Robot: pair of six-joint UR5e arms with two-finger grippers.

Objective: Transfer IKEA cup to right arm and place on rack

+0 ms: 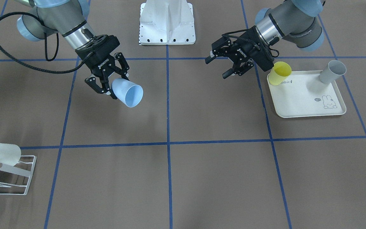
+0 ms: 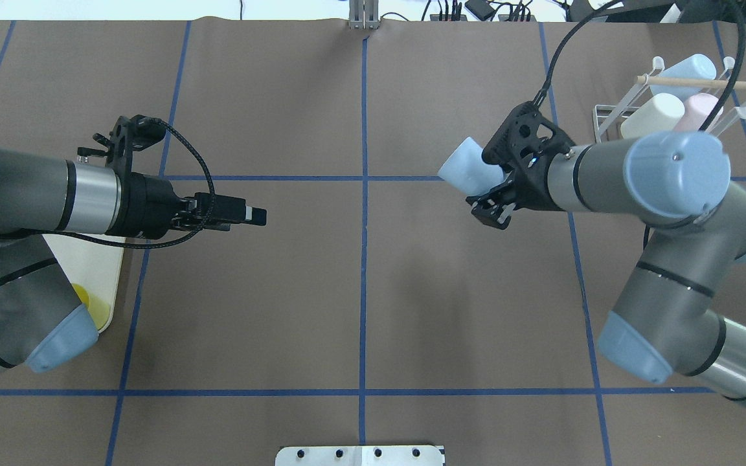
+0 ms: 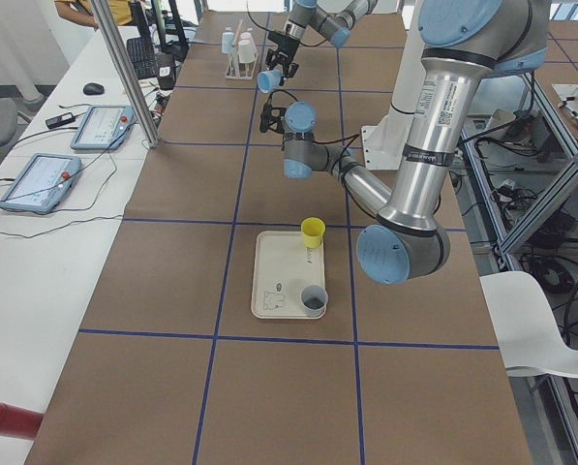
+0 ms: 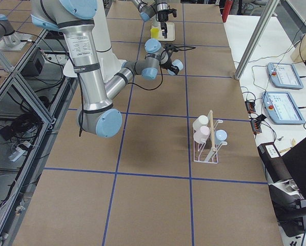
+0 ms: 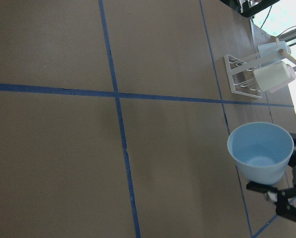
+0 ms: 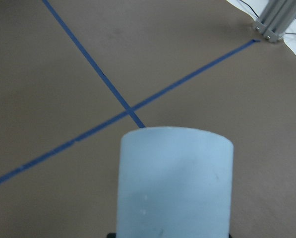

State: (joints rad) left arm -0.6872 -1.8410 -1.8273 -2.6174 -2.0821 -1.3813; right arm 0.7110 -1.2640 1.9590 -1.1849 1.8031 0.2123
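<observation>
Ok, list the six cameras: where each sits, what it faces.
Front-facing: across the table, facing the robot; both arms, right gripper holding the pale blue plastic cup.
Overhead: behind the shoulders, looking forward; both arms.
Exterior left: table's end; left arm nearest.
Exterior right: opposite end; right arm nearest.
Left wrist: faces the cup; shares the white wire rack with overhead.
Right wrist: along the held cup.

Brand marks on both hands, a part-hidden word on the tray.
White "ROBOTIQ" shows on the right hand [image 1: 116,85] and on the left hand [image 1: 216,67]. The cream tray [image 1: 300,101] reads "obi…", its start hidden behind the yellow cup [image 1: 280,73].
</observation>
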